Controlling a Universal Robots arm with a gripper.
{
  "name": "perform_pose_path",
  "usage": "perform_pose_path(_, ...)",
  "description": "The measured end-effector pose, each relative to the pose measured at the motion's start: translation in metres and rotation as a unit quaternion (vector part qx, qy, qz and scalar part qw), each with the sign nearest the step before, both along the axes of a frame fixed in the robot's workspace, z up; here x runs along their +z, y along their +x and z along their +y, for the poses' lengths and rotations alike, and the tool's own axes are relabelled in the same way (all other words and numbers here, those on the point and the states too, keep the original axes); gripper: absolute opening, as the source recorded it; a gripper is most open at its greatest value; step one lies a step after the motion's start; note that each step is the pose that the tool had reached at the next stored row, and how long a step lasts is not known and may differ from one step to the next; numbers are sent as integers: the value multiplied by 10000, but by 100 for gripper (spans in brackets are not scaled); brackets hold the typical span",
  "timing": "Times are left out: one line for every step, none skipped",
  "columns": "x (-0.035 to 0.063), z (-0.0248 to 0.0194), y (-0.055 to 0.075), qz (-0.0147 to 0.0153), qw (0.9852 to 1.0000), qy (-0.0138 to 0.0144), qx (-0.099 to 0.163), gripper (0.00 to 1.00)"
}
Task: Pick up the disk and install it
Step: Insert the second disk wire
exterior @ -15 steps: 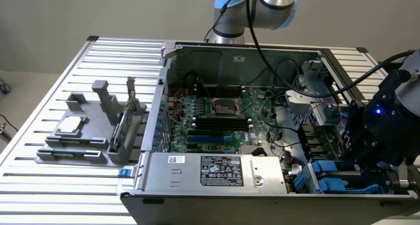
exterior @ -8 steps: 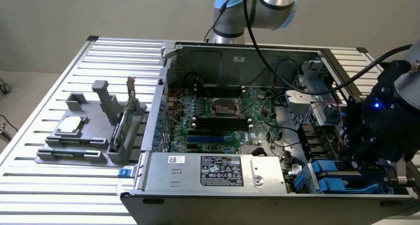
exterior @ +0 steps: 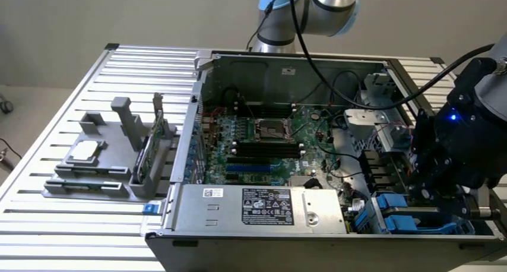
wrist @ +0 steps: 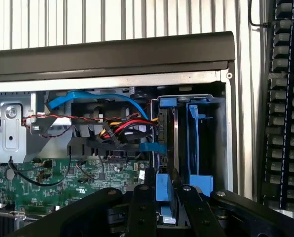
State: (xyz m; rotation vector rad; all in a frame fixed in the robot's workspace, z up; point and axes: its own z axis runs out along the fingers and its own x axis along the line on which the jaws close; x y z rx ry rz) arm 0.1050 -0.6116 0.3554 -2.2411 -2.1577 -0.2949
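The disk (wrist: 174, 140) stands on edge in the drive bay at the corner of the open computer case (wrist: 112, 52). Its dark metal side is edged by the blue carrier frame. My gripper (wrist: 165, 200) is right over it, one black finger (wrist: 142, 202) on each side of the blue carrier end, shut on it. In the exterior view the gripper (exterior: 436, 201) hangs over the case's front corner on the exterior view's right, above the blue carriers of the disk (exterior: 396, 217). Its body hides the fingertips there.
A second blue carrier (wrist: 196, 143) sits beside the disk. Red, yellow and blue cables (wrist: 122, 128) run up to the bay. The case holds a motherboard (exterior: 262, 141) and a silver labelled box (exterior: 262, 206). A grey fixture (exterior: 95, 165) stands on the exterior view's left. A keyboard (wrist: 285, 98) lies beside the case.
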Motion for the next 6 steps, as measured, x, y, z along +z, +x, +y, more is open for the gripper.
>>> perform_pose_path(0,0,0,0,10000,0,0,25)
perform_pose_path(0,0,0,0,10000,-1,0,25)
perform_pose_path(0,0,-1,0,10000,-1,0,25)
perform_pose_path(1,0,-1,0,10000,-1,0,25)
perform_pose_path(1,0,-1,0,10000,-1,0,25)
perform_pose_path(1,0,-1,0,10000,-1,0,25)
